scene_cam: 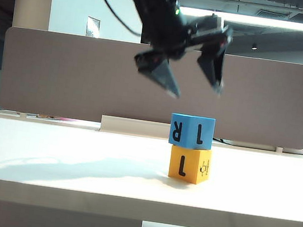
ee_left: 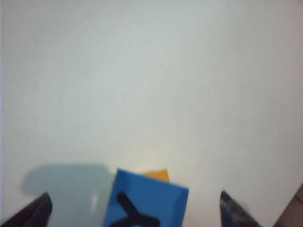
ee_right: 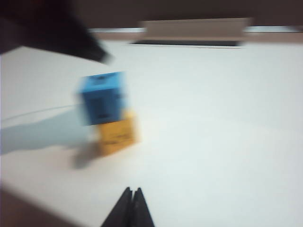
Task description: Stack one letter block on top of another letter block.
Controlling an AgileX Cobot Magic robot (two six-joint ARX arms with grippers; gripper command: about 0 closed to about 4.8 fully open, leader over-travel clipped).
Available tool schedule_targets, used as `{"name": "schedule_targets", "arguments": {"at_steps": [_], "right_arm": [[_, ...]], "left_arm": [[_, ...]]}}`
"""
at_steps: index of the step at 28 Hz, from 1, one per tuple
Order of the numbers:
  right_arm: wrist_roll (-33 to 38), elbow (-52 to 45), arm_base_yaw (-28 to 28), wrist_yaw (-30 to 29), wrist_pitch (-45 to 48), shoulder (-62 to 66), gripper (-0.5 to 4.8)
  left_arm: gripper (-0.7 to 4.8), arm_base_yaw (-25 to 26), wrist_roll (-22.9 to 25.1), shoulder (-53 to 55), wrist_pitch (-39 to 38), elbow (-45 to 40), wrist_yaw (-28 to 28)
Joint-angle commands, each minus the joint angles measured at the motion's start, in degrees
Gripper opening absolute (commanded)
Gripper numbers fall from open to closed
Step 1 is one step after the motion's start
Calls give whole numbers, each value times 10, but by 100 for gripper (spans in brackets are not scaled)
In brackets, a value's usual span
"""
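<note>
Blue letter block (scene_cam: 192, 131), black "R" and "1"-like marks on its faces, sits slightly askew on the yellow-orange letter block (scene_cam: 189, 164), directly below the left hand (scene_cam: 193, 80), whose fingers are spread wide and clear of it. Both rest on a white desk (scene_cam: 65, 163) before a grey partition (scene_cam: 61, 72). The right hand (ee_right: 131, 205), fingers pressed together, hangs over the desk well apart from the stack; its view is motion-blurred, letters unreadable.

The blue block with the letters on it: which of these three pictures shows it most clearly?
The exterior view: the blue block sits sharp and whole on the yellow block, under the open left gripper. The left wrist view shows only its top, cut off at the frame's edge. The right wrist view, behind the shut right gripper, blurs it.
</note>
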Motion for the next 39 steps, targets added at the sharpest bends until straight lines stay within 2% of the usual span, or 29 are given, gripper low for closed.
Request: {"name": "schedule_targets", "arguments": {"at_steps": [1,3,4,5,8,11,16,21,30,35,39], "right_arm": [[-5,-2,0,125,11,-1,-1],[-21,-2,0,164,21,-1,-1],[-31,-2,0,177,26,-1,-1],[-45,-2,0,184,34,-1,-1],[-47,-2,0,184,36,-1,-1],[-47,-2,0,189,37,-1,-1],[-47,-2,0,192,38,-1,-1],[-47,-2,0,192,53,-1,-1],[-47,-2,0,192,53,-1,-1],[-47,-2,0,192,52,-1,-1],[-47,-2,0,192,44,-1,-1]], "left_arm": [[445,-1,0,-4,-8,45,-2],[371,-1,0,-4,-13,67,-1],[309,-1,3,-4,-12,79,-1],[221,-1,6,-4,-12,94,-1],[61,7,7,-10,-12,116,-11],[-4,17,8,-26,-15,116,-40],[-6,43,39,-61,-36,116,-49],[-6,86,40,-110,-58,116,-57],[-6,169,47,-174,-144,116,-53],[-6,201,95,-196,-202,114,-51],[-6,218,113,-222,-231,114,-50]]}}
